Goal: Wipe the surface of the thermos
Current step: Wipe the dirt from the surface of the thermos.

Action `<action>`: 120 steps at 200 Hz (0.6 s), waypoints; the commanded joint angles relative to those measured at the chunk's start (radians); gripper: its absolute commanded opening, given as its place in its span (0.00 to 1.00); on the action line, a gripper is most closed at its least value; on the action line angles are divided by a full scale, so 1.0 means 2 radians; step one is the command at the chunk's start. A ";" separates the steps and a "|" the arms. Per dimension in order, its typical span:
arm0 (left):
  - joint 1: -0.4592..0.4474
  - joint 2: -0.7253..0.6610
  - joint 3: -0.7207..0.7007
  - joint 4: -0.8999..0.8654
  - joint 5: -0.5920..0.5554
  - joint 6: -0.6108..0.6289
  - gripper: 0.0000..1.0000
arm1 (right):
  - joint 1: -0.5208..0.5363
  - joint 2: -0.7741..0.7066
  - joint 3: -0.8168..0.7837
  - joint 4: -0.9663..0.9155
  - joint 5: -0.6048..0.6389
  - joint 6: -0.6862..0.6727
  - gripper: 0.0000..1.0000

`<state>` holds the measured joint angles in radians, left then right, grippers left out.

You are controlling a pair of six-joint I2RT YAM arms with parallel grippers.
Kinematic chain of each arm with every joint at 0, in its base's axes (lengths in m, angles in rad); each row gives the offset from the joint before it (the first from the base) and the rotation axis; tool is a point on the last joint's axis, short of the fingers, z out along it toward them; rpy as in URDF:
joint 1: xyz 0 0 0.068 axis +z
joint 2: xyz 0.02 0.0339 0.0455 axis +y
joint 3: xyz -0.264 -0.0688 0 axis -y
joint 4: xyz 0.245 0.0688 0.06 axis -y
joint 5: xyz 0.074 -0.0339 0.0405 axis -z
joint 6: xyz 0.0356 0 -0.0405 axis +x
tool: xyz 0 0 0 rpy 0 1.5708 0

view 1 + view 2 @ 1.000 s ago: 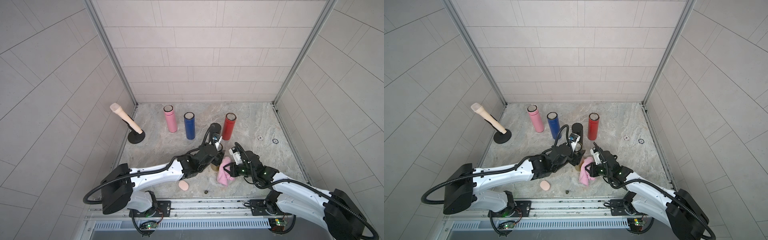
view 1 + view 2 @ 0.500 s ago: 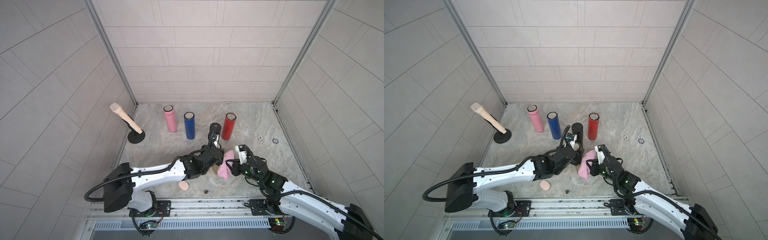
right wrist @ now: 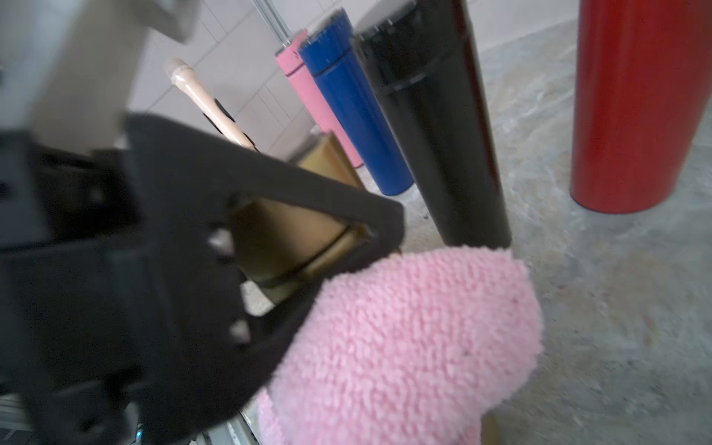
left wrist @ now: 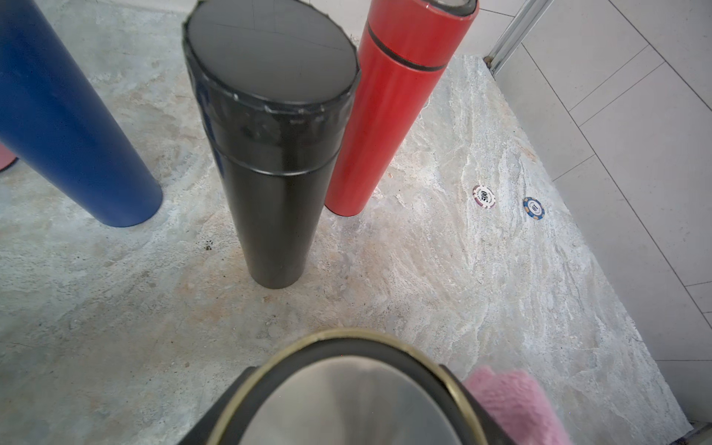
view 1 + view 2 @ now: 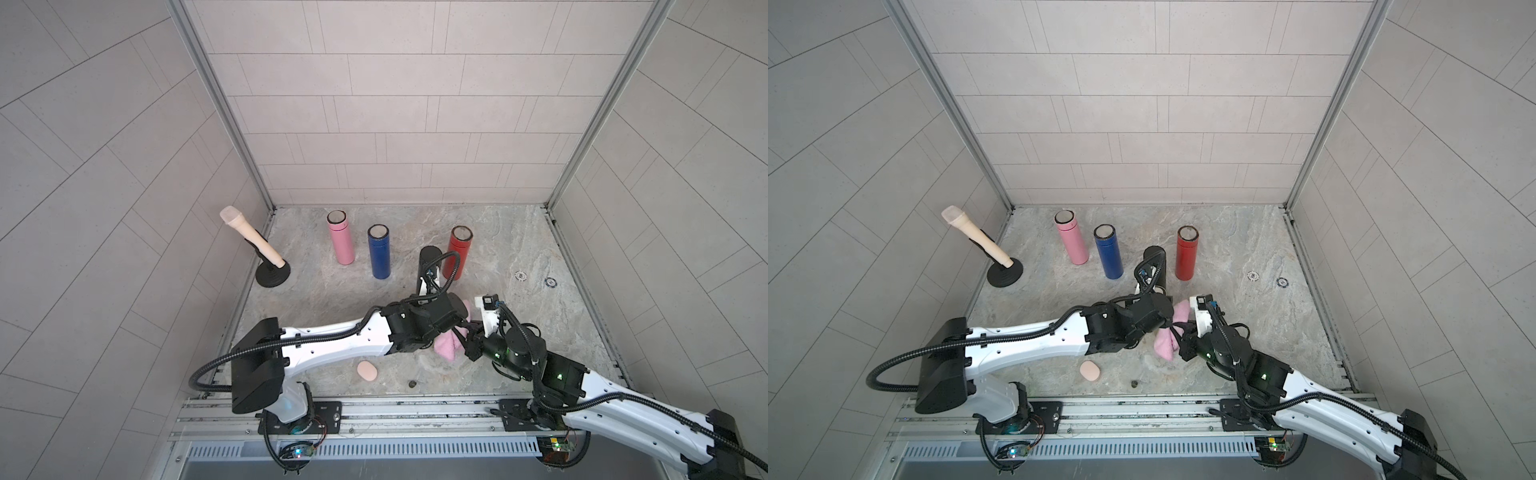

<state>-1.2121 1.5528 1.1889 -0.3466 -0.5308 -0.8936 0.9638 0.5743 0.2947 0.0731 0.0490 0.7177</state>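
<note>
While the left hand (image 3: 345, 277) clamps the gold thermos (image 3: 285, 227), seemingly upright, the pink cloth (image 3: 404, 339) pinched in the right hand (image 5: 1181, 337) touches its right side.

top views: overhead; far | wrist views: low; close; share pink cloth (image 4: 512, 404)

Four flasks stand across the back half of the worktop (image 5: 519, 232): the leftmost flask (image 5: 341, 243), the second flask (image 5: 379, 255) to its right, the third flask (image 5: 427, 258) a little nearer me, and the rightmost flask (image 5: 459, 249) just behind it to the right. A stand (image 5: 272, 277) sits at the left edge. Right of the row lie a chip (image 5: 520, 275) and a second chip (image 5: 550, 282). In front of the third flask my left tool (image 5: 457, 311) holds the thermos (image 4: 346, 400). The cloth (image 5: 446, 345) in my right tool (image 5: 467, 334) is just right of it. A pad (image 5: 367, 370) lies nearer the front, left of the cloth.
</note>
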 commanded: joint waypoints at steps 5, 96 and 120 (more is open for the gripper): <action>-0.006 0.001 0.030 0.007 -0.017 -0.033 0.00 | 0.005 0.026 -0.014 0.016 0.022 0.004 0.00; -0.007 0.010 0.041 0.046 0.031 0.093 0.00 | 0.024 -0.132 -0.023 -0.152 0.156 0.038 0.00; -0.006 -0.015 -0.009 0.108 0.078 0.233 0.00 | -0.002 -0.157 0.028 -0.242 0.151 0.040 0.00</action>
<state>-1.2163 1.5803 1.2297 -0.2840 -0.4591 -0.7162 1.0016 0.3012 0.2523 -0.1867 0.2871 0.7788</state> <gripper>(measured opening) 0.692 0.111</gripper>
